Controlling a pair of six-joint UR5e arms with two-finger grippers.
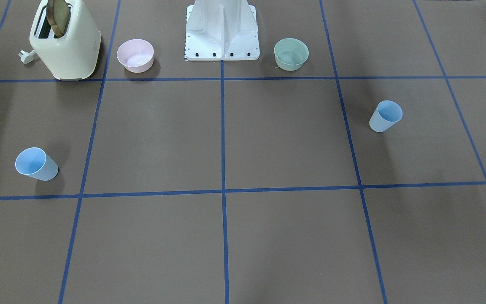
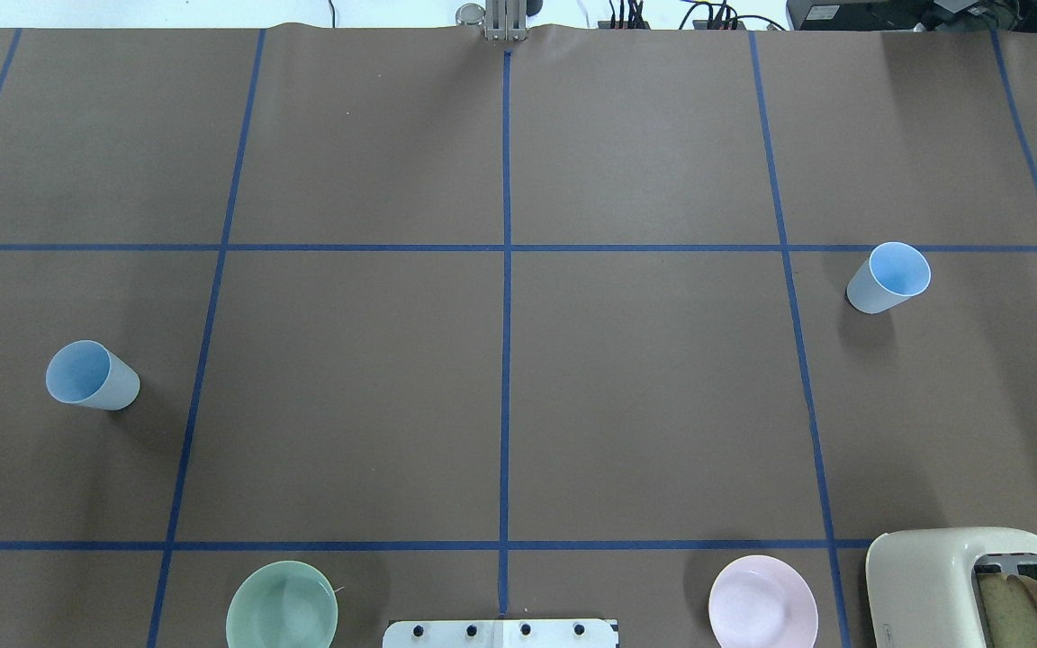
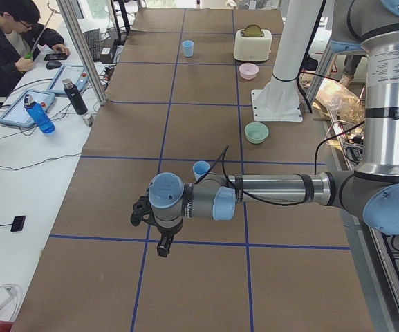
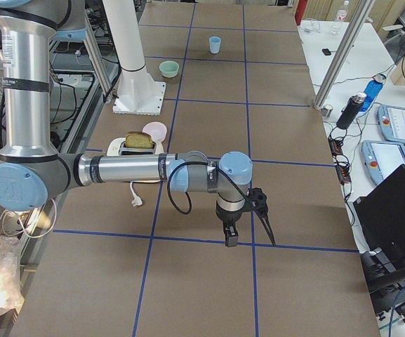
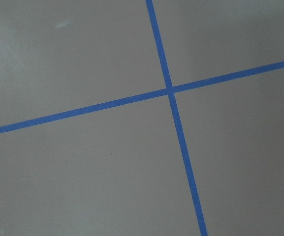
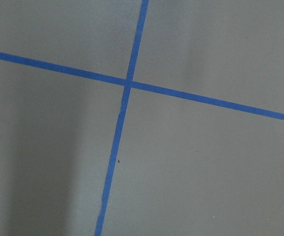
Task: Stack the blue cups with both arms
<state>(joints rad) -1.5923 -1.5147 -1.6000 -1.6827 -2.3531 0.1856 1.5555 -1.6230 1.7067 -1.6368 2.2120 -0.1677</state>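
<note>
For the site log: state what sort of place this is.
Probably a robotics lab: a left arm over a table gridded with blue tape, and an operator at a side desk with teach pendants.

The left arm point(image 3: 275, 188) hides the lower part of one blue cup point(image 3: 200, 167).

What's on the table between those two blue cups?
Nothing: between left cup and right cup, the overhead view shows only bare brown table crossed by blue tape lines.

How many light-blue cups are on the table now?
2. One light-blue plastic cup stands on the robot's left side; the other cup stands on its right.
</note>
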